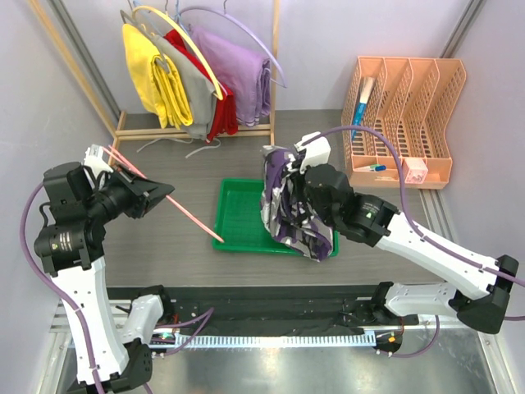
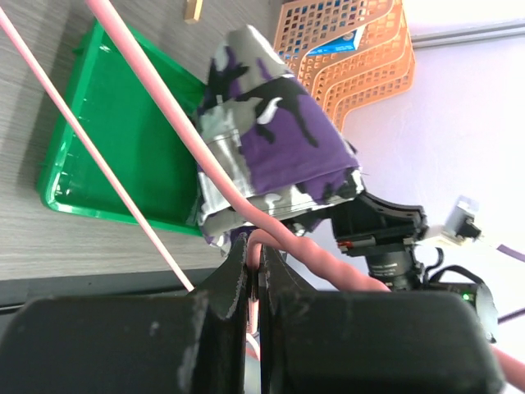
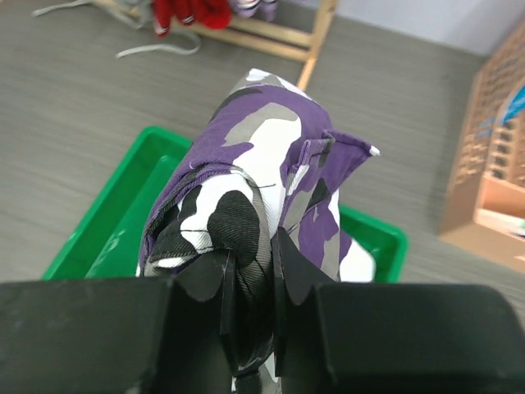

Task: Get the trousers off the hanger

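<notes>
The camouflage trousers [image 1: 287, 209] [image 1: 283, 193] hang bunched from my right gripper, which is shut on a fold of them above the green tray [image 1: 242, 205]. In the right wrist view the cloth [image 3: 254, 156] fills the gap between the closed fingers of the gripper [image 3: 250, 271]. My left gripper [image 1: 164, 195] is shut on the pink hanger [image 1: 197, 218] and holds it up at the left, its long arm slanting toward the tray. In the top view the hanger is apart from the trousers. In the left wrist view the hanger [image 2: 164, 111] runs from the gripper [image 2: 256, 254] across the trousers [image 2: 279, 139].
A wooden rack [image 1: 197, 127] at the back holds yellow, grey, red and lavender garments on hangers. An orange file organizer [image 1: 402, 115] stands at the back right. The tray also shows in the left wrist view [image 2: 123, 164] and in the right wrist view [image 3: 107, 222].
</notes>
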Action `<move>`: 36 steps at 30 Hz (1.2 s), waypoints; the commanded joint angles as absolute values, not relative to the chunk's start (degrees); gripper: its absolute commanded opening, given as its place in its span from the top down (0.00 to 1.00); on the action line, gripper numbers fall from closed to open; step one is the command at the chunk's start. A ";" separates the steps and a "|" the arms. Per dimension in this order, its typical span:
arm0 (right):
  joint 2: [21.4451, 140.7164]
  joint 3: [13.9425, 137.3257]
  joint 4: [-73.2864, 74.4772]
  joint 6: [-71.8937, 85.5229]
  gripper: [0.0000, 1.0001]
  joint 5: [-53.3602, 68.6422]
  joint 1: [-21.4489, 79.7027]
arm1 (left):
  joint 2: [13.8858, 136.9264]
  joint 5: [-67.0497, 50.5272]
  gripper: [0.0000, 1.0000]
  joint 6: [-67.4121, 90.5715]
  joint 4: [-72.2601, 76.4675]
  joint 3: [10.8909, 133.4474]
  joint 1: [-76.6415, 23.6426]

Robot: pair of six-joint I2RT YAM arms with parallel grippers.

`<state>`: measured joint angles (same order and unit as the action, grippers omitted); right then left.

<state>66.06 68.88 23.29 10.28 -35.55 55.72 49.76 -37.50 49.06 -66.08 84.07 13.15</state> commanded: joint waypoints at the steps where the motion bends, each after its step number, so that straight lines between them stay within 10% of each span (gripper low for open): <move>1: 65.29 69.61 13.27 16.17 0.99 -29.30 55.90 | 48.87 -39.11 1.00 48.95 -64.42 86.13 13.18; 14: 82.43 75.40 13.17 23.12 0.99 -17.23 57.04 | 49.83 -39.46 1.00 49.75 -63.81 87.98 13.10; 36: 78.92 84.91 45.88 -6.76 0.99 -43.95 66.60 | 49.22 -39.73 1.00 49.92 -61.52 83.58 13.18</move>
<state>79.59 81.49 43.99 0.23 -38.04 61.73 49.28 -37.67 50.54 -64.93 83.59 13.15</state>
